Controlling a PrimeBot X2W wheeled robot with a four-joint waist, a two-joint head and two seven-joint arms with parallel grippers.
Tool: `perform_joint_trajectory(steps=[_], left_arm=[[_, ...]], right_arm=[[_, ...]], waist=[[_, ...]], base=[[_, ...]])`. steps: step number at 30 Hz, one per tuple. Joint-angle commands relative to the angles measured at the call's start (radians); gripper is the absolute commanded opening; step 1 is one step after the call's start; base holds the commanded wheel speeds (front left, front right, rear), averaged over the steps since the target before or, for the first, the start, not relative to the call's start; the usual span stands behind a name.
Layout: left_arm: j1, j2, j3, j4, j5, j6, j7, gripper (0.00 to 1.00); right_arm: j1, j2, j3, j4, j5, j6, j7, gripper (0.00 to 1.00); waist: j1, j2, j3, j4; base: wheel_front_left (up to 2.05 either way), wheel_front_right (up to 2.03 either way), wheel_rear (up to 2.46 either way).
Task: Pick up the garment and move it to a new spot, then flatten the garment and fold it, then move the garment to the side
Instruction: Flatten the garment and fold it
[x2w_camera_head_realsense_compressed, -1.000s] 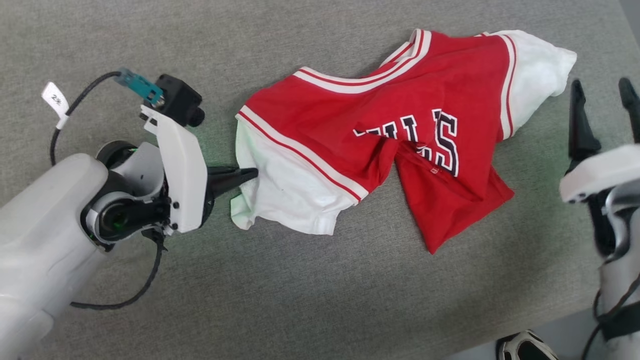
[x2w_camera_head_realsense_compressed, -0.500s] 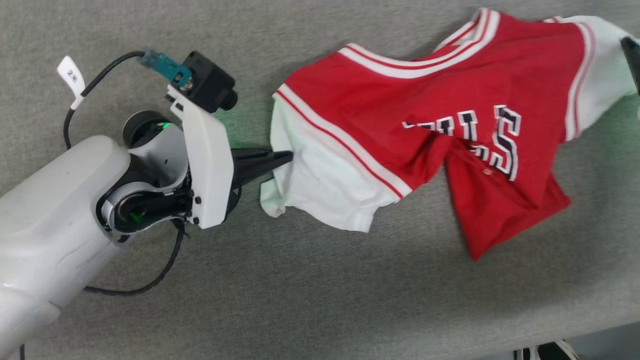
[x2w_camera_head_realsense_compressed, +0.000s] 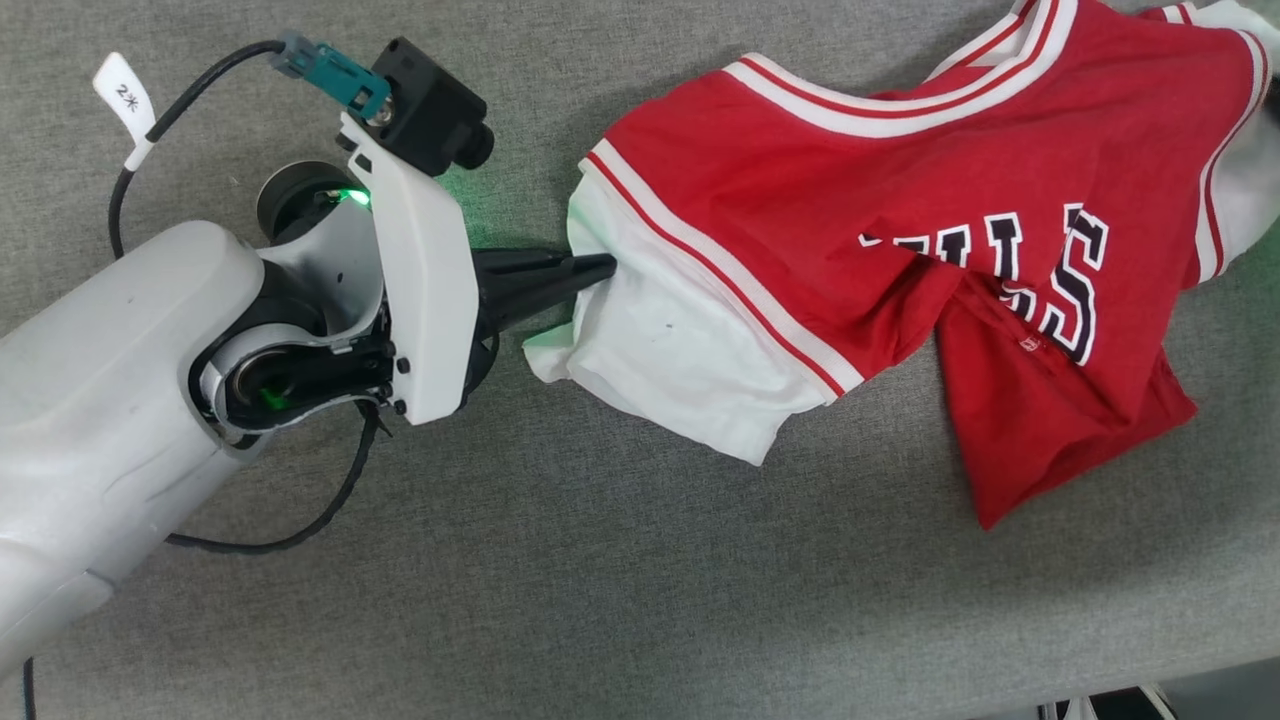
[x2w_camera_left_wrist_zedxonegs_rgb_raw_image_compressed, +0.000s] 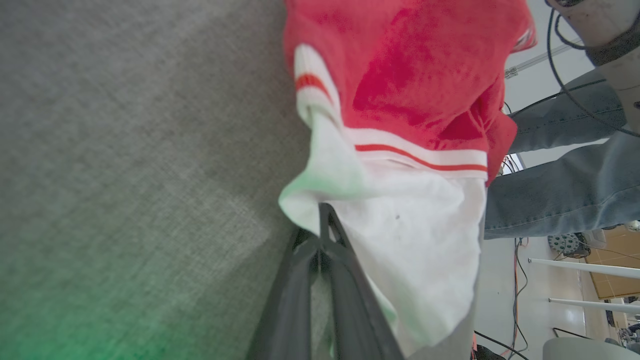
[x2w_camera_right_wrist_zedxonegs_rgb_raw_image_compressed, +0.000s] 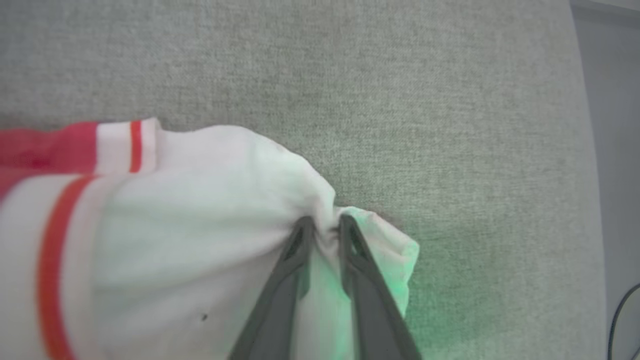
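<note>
Garment (x2w_camera_head_realsense_compressed: 880, 190) lies crumpled on the table (x2w_camera_head_realsense_compressed: 600, 600); left gripper (x2w_camera_head_realsense_compressed: 603, 268) pinches one white sleeve (x2w_camera_head_realsense_compressed: 680, 360), right gripper (x2w_camera_right_wrist_zedxonegs_rgb_raw_image_compressed: 325, 226) nips the other, likely to lift it stretched between them.

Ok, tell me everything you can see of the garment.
The garment is a red jersey of soft knit, with white short sleeves, white-striped trim and black-and-white lettering partly hidden by a fold. It lies crumpled on the grey cloth surface. The left claw pinches one sleeve's edge; the right claw pinches the other sleeve.
</note>
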Motion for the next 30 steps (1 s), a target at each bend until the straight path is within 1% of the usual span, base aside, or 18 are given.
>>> perform_joint_trajectory(steps=[1, 5, 9, 12, 17, 19, 24, 27, 30], left_arm=[[0.028, 0.018, -0.037, 0.066, -0.013, 0.011, -0.003, 0.0], [0.018, 0.018, -0.048, 0.072, -0.012, 0.011, -0.027, 0.0], [0.005, 0.015, -0.038, 0.07, -0.007, 0.011, -0.094, 0.0], [-0.016, 0.021, -0.018, 0.06, 0.005, 0.009, -0.169, 0.0], [-0.061, 0.015, 0.03, 0.068, 0.021, 0.007, -0.32, 0.0], [-0.085, 0.018, 0.053, 0.089, 0.031, 0.007, -0.376, 0.0], [-0.2, -0.001, 0.13, 0.188, 0.053, 0.007, -0.504, 0.0], [-0.305, -0.013, 0.181, 0.291, 0.076, 0.007, -0.568, 0.0], [-0.431, -0.04, 0.227, 0.416, 0.102, 0.007, -0.627, 0.0]], right_arm=[[0.035, 0.027, 0.023, 0.061, 0.001, -0.002, 0.012, 0.0], [0.014, 0.022, 0.006, 0.08, -0.012, -0.003, -0.03, 0.0], [-0.022, 0.025, -0.025, 0.049, -0.031, -0.003, -0.142, 0.0], [-0.049, 0.028, -0.052, 0.018, -0.038, -0.002, -0.233, 0.0], [-0.089, 0.039, -0.105, -0.021, -0.067, -0.002, -0.339, 0.0], [-0.126, 0.054, -0.132, -0.031, -0.088, -0.002, -0.379, 0.0], [-0.26, 0.095, -0.19, -0.021, -0.17, -0.002, -0.464, 0.0], [-0.374, 0.131, -0.225, 0.008, -0.224, -0.002, -0.51, 0.0], [-0.502, 0.172, -0.27, 0.051, -0.272, -0.002, -0.561, 0.0]], waist=[[0.0, -0.0001, 0.004, -0.004], [0.0, -0.0001, 0.004, -0.008], [0.0, -0.0001, -0.019, -0.006], [0.0, -0.0001, -0.045, 0.0], [0.0, -0.0001, -0.086, 0.021], [0.0, -0.0001, -0.093, 0.032], [0.0, -0.0001, -0.086, 0.063], [0.0, -0.0001, -0.072, 0.081], [0.0, -0.0001, -0.058, 0.094]], base=[[0.0, 0.0, 0.0], [0.0, 0.0, 0.0], [0.0, 0.0, 0.0], [0.0, 0.0, 0.0], [0.0, 0.0, 0.0], [0.0, 0.0, 0.0], [0.0, 0.0, 0.0], [0.0, 0.0, 0.0], [0.0, 0.0, 0.0]])
